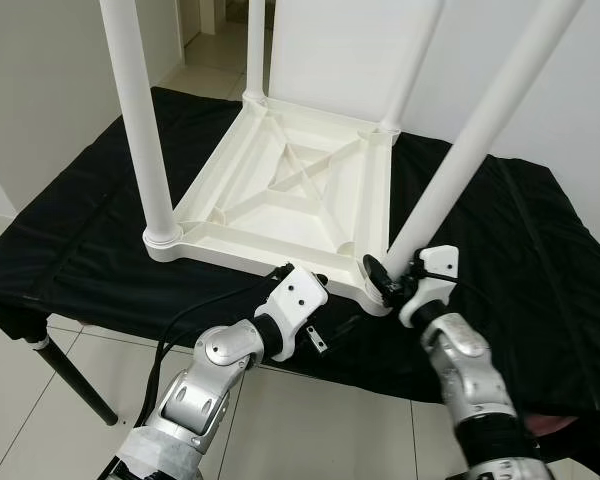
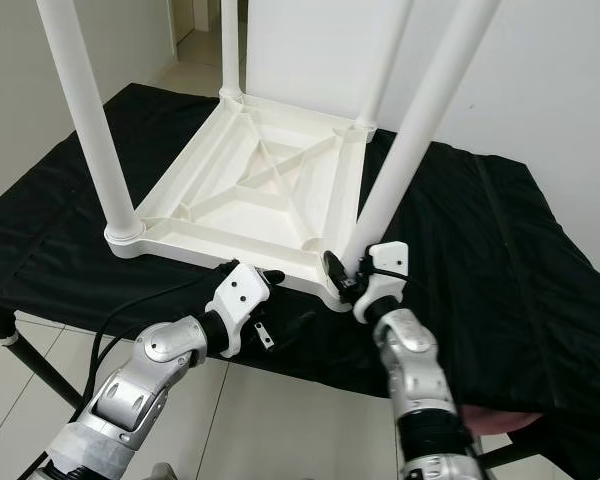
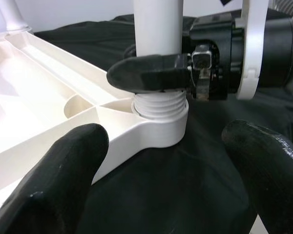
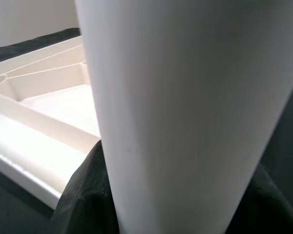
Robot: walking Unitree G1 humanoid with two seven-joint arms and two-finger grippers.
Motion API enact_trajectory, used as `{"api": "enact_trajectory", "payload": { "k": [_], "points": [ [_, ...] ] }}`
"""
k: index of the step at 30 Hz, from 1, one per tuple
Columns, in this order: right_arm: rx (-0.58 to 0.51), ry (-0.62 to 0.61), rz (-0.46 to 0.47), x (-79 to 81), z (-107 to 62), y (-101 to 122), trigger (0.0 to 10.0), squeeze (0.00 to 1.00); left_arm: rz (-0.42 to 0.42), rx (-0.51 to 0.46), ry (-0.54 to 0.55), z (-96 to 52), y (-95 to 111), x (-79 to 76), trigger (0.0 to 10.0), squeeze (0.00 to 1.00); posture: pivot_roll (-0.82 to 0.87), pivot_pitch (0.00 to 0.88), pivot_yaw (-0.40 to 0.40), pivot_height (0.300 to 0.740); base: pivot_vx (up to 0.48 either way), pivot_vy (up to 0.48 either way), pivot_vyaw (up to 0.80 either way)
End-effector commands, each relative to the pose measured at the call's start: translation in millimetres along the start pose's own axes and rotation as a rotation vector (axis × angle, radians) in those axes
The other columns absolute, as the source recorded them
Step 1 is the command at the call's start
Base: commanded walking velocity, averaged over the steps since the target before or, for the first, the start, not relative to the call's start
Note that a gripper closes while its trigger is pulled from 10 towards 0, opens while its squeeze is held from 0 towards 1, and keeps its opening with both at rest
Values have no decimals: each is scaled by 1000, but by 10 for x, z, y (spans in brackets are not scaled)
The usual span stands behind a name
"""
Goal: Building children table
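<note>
The right end effector (image 1: 384, 277) is clamped around the base of the near right leg (image 1: 480, 130), its black fingers (image 3: 149, 73) pressing the white tube just above the exposed screw thread (image 3: 159, 103) where it enters the corner socket (image 3: 158, 129). The left end effector (image 1: 315, 285) sits just beside it at the near edge of the upside-down children's table (image 1: 285, 190), fingers (image 3: 53, 180) spread wide apart and holding nothing, aimed at that same corner. The white plastic tabletop lies face down on a surface covered with black cloth (image 1: 90, 220), its ribbed underside up. Three other white legs stand upright in the remaining corners: the near left leg (image 1: 140, 120) and two at the far side. A tiled floor (image 1: 310, 420) shows below the surface's near edge.
</note>
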State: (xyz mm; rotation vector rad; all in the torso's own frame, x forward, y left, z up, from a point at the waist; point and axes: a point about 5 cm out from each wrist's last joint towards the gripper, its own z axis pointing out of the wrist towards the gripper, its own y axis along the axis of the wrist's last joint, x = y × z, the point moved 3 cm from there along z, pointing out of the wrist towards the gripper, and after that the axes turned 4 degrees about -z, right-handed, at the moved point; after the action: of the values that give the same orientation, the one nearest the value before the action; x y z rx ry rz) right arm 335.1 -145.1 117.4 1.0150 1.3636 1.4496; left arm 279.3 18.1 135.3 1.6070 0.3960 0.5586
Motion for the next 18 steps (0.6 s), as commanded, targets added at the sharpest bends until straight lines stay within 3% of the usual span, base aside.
{"api": "enact_trajectory", "payload": {
  "k": [1, 7, 12, 17, 18],
  "points": [
    [78, -48, 19, 21, -46, -170, 0, 0, -6, -14, 65, -6, 15, 34, 10000, 0, -7, 0, -78, 740, 0, 0, 0],
    [142, -180, 50, 218, -93, -265, 0, 0, -17, -7, 91, 23, 34, 33, 10000, 0, -9, 0, -83, 740, 0, 0, 0],
    [212, -306, -1, 221, -115, -354, 0, 0, -17, -32, 120, 60, 102, 83, 10000, 0, -10, 0, -83, 740, 0, 0, 0],
    [204, -294, 14, 303, -82, -336, 0, 0, -8, -42, 132, 74, 131, 118, 10000, 0, -21, 0, -76, 740, 0, 0, 0],
    [187, -292, 17, 314, -65, -306, 1843, 0, -3, -46, 139, 79, 144, 138, 10000, 0, -24, 0, -71, 740, 0, 0, 0]
  ]
}}
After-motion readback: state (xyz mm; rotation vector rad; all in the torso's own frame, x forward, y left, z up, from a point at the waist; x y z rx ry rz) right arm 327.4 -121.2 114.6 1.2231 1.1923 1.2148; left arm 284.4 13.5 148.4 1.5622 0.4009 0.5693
